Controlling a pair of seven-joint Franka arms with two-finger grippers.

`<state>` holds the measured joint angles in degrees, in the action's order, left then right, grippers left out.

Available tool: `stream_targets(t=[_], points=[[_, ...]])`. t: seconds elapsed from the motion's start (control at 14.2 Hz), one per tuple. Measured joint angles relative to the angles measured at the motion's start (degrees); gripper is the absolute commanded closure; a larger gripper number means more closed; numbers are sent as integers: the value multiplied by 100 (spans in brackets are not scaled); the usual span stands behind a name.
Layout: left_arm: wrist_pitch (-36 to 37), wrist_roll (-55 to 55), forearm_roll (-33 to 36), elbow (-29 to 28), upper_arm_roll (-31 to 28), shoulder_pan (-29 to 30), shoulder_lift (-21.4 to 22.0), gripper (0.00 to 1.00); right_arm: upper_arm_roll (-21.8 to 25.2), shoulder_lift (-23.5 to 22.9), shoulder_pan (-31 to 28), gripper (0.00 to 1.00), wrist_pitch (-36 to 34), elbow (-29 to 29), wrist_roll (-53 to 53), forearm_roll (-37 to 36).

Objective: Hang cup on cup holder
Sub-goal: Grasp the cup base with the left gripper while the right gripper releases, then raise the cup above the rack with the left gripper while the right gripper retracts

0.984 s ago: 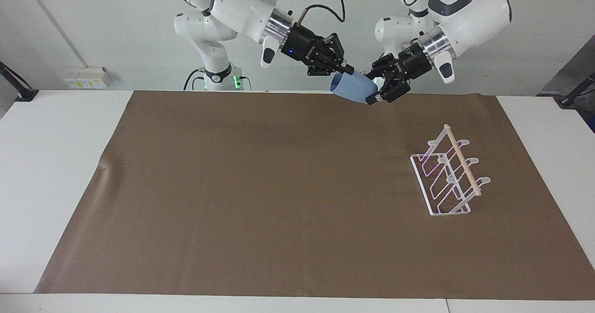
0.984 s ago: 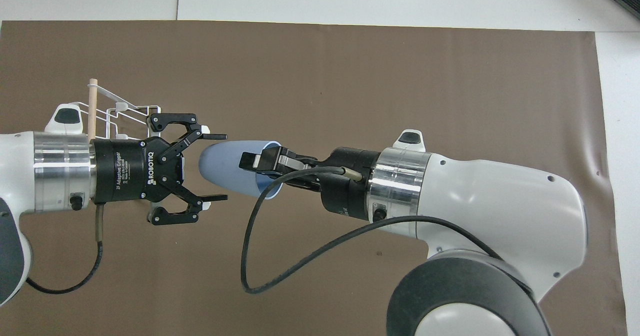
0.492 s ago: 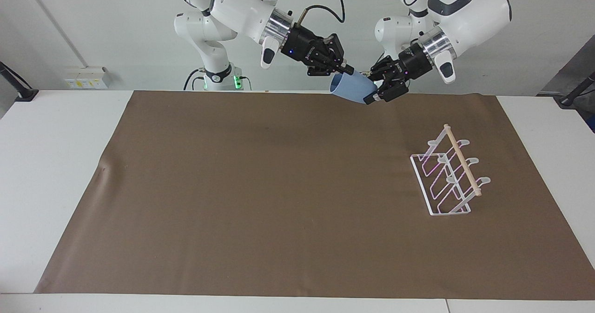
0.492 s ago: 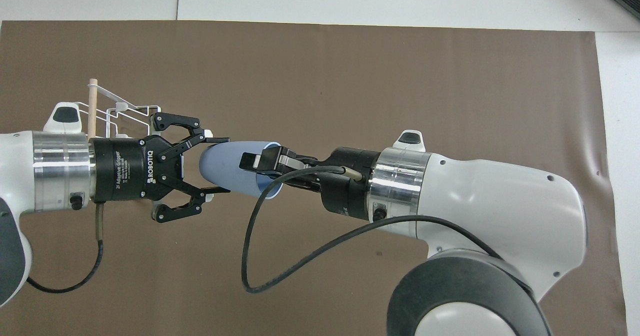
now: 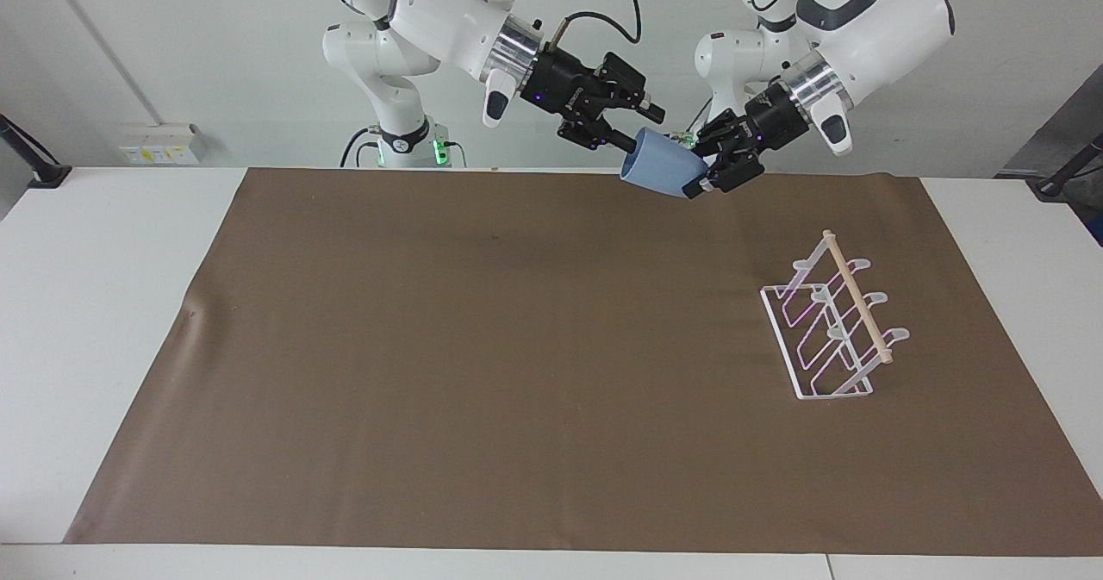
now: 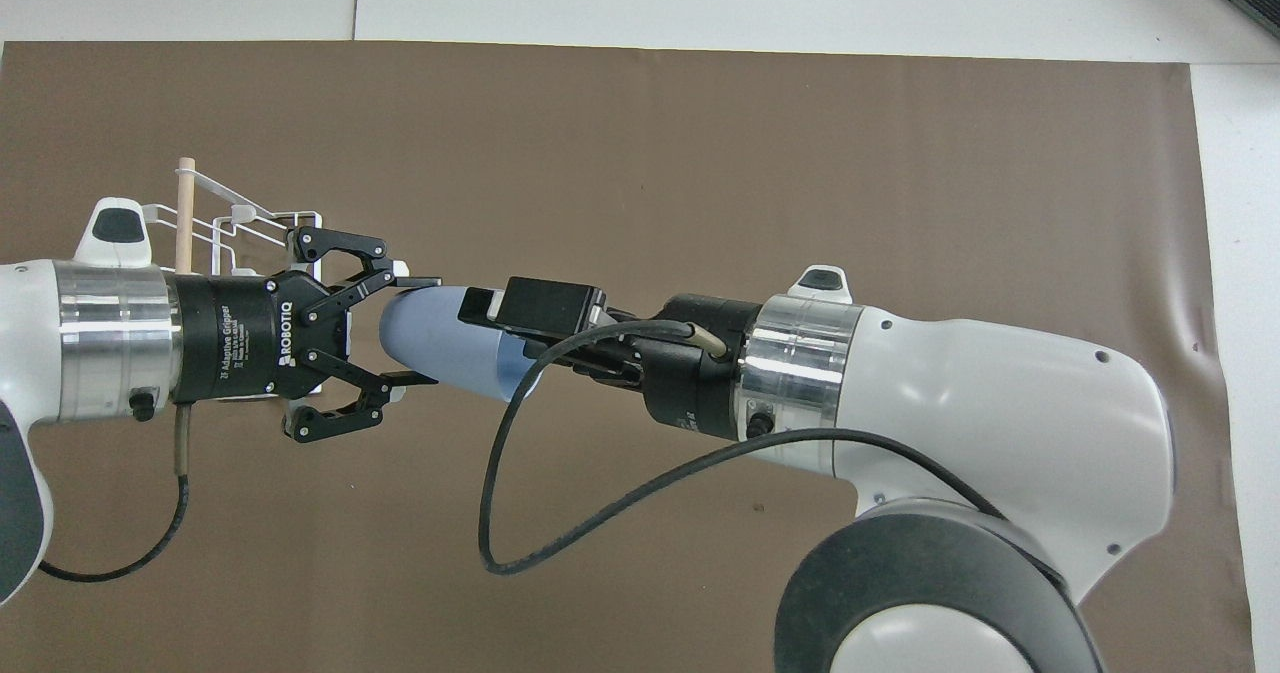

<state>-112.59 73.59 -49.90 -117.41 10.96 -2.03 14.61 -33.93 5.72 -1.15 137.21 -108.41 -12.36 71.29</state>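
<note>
The light-blue cup (image 5: 659, 171) is held on its side in the air over the edge of the brown mat nearest the robots, and it also shows in the overhead view (image 6: 440, 348). My left gripper (image 5: 705, 175) (image 6: 412, 331) is shut on the cup's narrow base. My right gripper (image 5: 642, 130) (image 6: 487, 318) is open at the cup's mouth, one finger above the rim and one at the opening. The white wire cup holder (image 5: 840, 321) with its wooden rod stands on the mat toward the left arm's end, partly hidden under the left arm in the overhead view (image 6: 230, 223).
A brown mat (image 5: 482, 373) covers most of the white table (image 5: 103, 304). Both arms meet above the edge of the mat nearest the robots. A cable (image 6: 490, 493) loops from the right wrist.
My left gripper has closed on the cup's base. My right gripper has opened off the cup's rim. The cup has shifted slightly toward the left arm.
</note>
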Motion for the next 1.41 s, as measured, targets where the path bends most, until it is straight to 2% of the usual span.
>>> stream_targets(t=[0.35,0.63,0.91,1.05,1.2,1.41], points=[[-8,-300,1524,85,-2,10,-1,100,50,0,-15,0,8,1,82,-133],[-11,-375,2987,344,57,-36,-34,100,232,0,-88,0,10,15,970,-1074],[-348,-366,4598,417,157,-378,-81,100,551,-17,-125,0,10,15,2218,-2092],[-737,-367,5225,419,122,-340,-154,100,627,-42,-152,0,8,15,2579,-3000],[-1149,-533,5735,419,65,-141,-245,100,656,-77,-152,0,-91,19,2820,-4224],[-1782,-858,6357,420,23,287,-383,100,649,-87,-143,0,-666,48,2876,-5936]])
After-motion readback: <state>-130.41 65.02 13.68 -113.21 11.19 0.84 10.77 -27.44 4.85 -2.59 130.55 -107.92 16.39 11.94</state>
